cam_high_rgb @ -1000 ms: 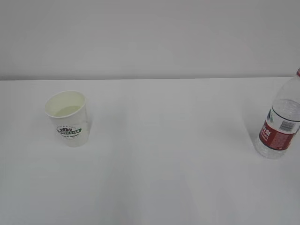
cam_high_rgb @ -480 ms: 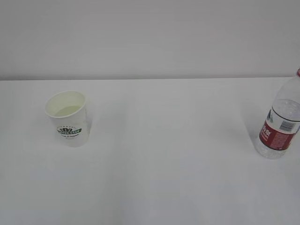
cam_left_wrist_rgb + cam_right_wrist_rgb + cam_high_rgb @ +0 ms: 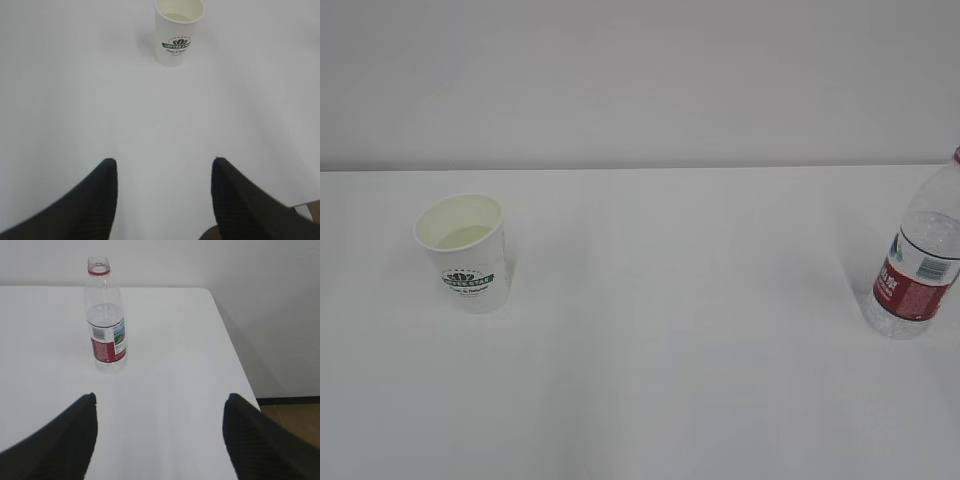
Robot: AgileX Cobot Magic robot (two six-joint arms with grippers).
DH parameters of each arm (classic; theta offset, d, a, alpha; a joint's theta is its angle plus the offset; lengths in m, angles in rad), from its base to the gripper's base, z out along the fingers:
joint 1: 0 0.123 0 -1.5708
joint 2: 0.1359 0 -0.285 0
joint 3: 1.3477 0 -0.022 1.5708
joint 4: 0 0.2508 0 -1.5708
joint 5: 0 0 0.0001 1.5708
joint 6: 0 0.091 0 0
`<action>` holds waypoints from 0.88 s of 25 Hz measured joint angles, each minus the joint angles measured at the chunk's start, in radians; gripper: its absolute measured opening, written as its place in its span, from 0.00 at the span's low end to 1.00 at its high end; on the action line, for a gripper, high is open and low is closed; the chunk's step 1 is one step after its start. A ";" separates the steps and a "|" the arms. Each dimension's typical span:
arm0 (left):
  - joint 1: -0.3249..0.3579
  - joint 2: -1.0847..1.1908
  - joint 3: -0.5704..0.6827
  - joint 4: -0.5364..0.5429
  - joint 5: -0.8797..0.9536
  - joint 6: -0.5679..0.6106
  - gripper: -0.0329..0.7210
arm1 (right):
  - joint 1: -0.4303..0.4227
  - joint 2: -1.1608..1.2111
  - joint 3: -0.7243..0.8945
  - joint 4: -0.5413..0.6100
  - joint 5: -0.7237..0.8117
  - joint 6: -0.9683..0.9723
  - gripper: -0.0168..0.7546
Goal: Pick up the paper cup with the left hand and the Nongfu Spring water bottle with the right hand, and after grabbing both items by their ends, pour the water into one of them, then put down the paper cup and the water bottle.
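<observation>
While both tools [image 3: 162, 200] [image 3: 157, 440] stand open and empty, cup [image 3: 463, 252] at left and uncapped bottle [image 3: 918, 258] at right rest on the bench [image 3: 680, 330]; water [image 3: 175, 16] shows in the cup, pouring appears done.

**Soft, even light; mild haze in every view**

Diffuse bright lighting washes the white table [image 3: 670, 330] almost flat. The paper cup [image 3: 465, 252] and the water bottle [image 3: 105, 320] cast only faint, blurred shadows. All three views look slightly soft and low in contrast. In both wrist views the dark fingers [image 3: 95, 200] [image 3: 60, 445] sit close and out of focus.
</observation>
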 joint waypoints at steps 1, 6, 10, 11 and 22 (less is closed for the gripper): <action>0.000 0.000 0.003 0.000 0.000 0.002 0.62 | 0.000 0.000 0.014 0.003 0.000 0.000 0.79; 0.000 0.000 0.032 0.000 -0.002 0.006 0.62 | 0.000 0.000 0.085 0.033 0.000 0.000 0.79; 0.000 0.000 0.055 0.000 -0.022 0.008 0.62 | 0.000 0.000 0.115 0.038 -0.002 0.000 0.79; 0.000 0.000 0.056 0.000 -0.033 0.008 0.62 | 0.000 0.000 0.122 0.038 -0.005 0.000 0.79; 0.000 0.000 0.074 0.052 -0.109 0.008 0.62 | 0.000 0.000 0.154 0.039 -0.055 0.016 0.79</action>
